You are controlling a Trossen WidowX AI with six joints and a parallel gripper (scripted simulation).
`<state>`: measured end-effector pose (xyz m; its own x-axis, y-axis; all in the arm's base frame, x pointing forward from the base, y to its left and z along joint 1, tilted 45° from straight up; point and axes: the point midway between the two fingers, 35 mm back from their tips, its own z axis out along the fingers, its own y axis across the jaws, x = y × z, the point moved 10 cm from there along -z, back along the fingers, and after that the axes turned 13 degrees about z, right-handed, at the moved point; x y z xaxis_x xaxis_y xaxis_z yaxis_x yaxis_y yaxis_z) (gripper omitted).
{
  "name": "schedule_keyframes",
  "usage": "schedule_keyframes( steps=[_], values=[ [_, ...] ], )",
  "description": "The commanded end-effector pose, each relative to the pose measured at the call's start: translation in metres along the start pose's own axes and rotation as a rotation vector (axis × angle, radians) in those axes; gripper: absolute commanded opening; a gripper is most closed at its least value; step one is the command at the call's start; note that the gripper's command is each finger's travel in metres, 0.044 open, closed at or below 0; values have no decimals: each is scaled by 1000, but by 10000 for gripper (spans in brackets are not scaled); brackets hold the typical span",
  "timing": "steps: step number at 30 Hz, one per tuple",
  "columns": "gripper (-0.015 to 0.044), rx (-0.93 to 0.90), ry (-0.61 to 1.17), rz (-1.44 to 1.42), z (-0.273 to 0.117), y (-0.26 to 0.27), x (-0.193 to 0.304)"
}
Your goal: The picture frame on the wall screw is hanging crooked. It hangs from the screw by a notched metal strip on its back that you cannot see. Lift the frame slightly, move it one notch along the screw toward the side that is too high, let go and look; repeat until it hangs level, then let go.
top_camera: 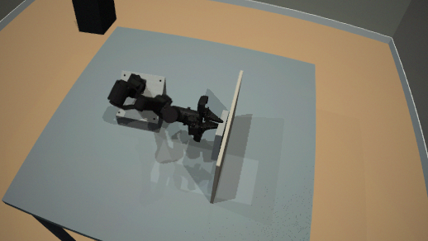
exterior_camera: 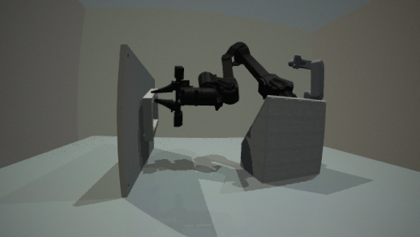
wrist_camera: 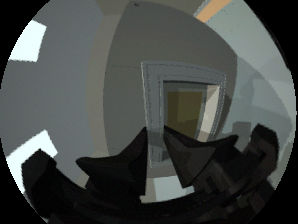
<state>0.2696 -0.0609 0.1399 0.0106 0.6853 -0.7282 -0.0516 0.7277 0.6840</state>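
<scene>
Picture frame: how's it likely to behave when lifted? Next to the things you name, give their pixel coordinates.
The picture frame (top_camera: 219,129) (exterior_camera: 148,122) (wrist_camera: 152,100) looks rigid, with straight, thick bars, so probably little flex. The gripper (top_camera: 221,124) (exterior_camera: 154,96) (wrist_camera: 153,128) is shut on one bar, off to one side of the frame's middle, so it may swing or tilt. The bars look smooth; some slip is possible.

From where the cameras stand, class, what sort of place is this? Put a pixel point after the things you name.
Probably a robot practice area inside a plain room: an arm on a block-like pedestal (top_camera: 161,88) (exterior_camera: 293,138), a tabletop (top_camera: 273,82) (exterior_camera: 324,211) beneath it, and an upright panel (top_camera: 236,92) (exterior_camera: 122,122) (wrist_camera: 120,90) bearing a picture frame (top_camera: 220,129) (exterior_camera: 148,118) (wrist_camera: 153,105).

The upright panel (top_camera: 230,120) (exterior_camera: 124,122) (wrist_camera: 122,75) blocks forward passage.
</scene>
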Motion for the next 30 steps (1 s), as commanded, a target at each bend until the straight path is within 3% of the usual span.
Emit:
schedule_keyframes(
  steps=[1, 30],
  values=[
    [0, -11, 3, -3, 0, 2, -1],
    [0, -12, 3, -4, 0, 3, -6]
  ],
)
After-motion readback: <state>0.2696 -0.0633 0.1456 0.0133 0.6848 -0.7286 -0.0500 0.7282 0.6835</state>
